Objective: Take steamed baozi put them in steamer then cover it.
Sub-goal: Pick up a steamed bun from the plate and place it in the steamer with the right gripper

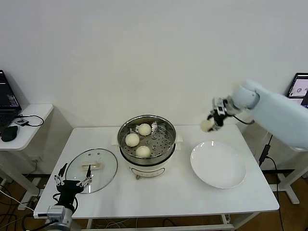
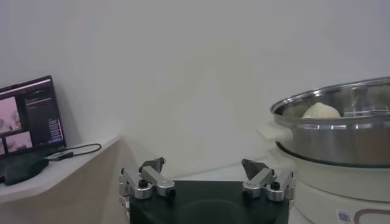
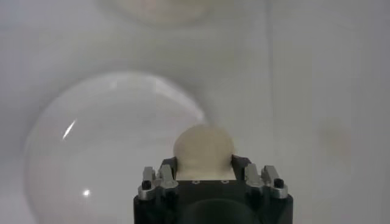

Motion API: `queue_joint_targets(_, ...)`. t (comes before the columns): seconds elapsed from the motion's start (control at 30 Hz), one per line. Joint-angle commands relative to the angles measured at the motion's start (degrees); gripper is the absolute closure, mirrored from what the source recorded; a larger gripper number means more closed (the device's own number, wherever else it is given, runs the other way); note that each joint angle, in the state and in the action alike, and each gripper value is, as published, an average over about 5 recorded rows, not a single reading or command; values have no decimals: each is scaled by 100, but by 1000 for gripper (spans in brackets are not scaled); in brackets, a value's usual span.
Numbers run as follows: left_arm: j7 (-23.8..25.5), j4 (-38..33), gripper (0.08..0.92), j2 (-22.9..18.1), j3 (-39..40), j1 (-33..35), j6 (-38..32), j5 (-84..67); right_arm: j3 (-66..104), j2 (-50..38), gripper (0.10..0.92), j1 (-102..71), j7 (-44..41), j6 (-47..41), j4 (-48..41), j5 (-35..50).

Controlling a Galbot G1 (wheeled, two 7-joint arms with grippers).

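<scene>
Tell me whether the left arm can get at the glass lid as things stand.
Probably yes. The left tool is open and sits by the near edge of the glass lid, which lies flat on the table with its handle up and nothing on it. The right tool, holding a baozi, is far off.

Steamed baozi (image 1: 138, 140): smooth cream-white, unpatterned; three lie in the basket, a fourth (image 1: 207, 125) of the same colour sits in the right gripper (image 1: 210, 124). Steamer (image 1: 166, 149): shiny steel basket, floor dotted with regular perforations, over a cream-white base. Plate (image 1: 219, 166): plain white. Lid (image 1: 103, 171): clear glass with a cream handle. Tabletop (image 1: 168, 197): white. Right gripper: black body, silver metal fittings. Left gripper (image 1: 73, 181): black and silver likewise. Right arm (image 1: 279, 115): pale blue-white. Wall (image 1: 144, 53): off-white.
</scene>
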Motion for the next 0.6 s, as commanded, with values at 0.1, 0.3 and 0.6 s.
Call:
queue_joint_targets(0.1, 4, -21, 177, -22, -37, 16, -6, -13, -778, 1524, 441, 880, 742, -951, 78, 1649)
queue_joint_targets(0.3, 6, -20, 177, -28, -64, 32, -4, -64, -835, 2092, 440, 279, 1295, -1368, -25, 1721)
queue_joint_targets(0.6, 9, 89, 177, 14, -161, 109, -75, -108, -890, 2417, 442, -203, 1457, -1803, -255, 1575)
